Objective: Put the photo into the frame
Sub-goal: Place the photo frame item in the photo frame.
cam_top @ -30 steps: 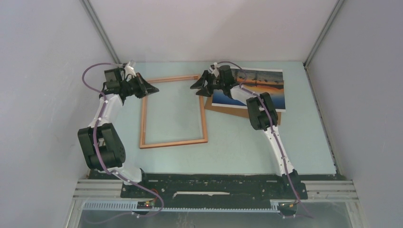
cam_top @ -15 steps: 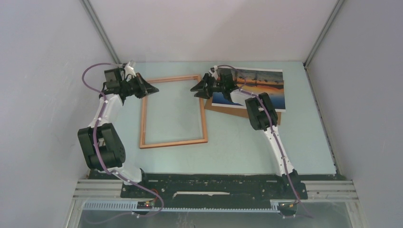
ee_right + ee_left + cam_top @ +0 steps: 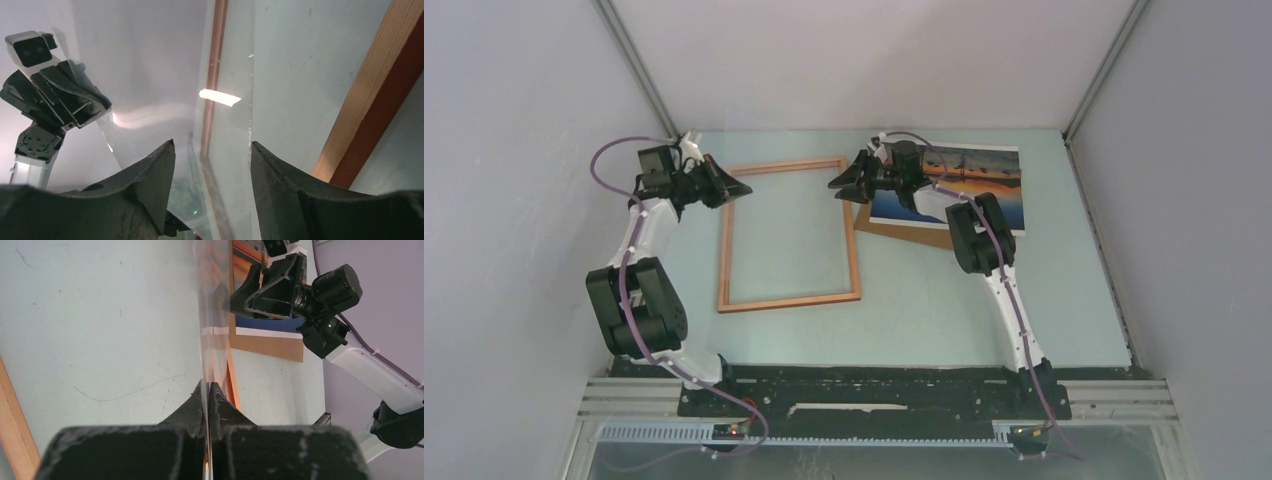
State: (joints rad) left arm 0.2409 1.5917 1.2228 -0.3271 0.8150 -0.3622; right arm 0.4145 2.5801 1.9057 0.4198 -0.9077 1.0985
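- found frame (image 3: 724,250) flat on table (image 3: 924,300), left of centre.
- found photo (image 3: 994,172) on backing board (image 3: 894,230), just right of frame.
- found left gripper (image 3: 207,388) clamped on clear pane (image 3: 212,340).
- found right gripper (image 3: 212,145) jaws apart, pane edge between.

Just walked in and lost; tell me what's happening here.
The left fingers are shut on a thin clear sheet; the right fingers stand open on either side of it. The frame lies flat with nothing in it. The photo rests on a brown backing board at the far right, not yet framed.
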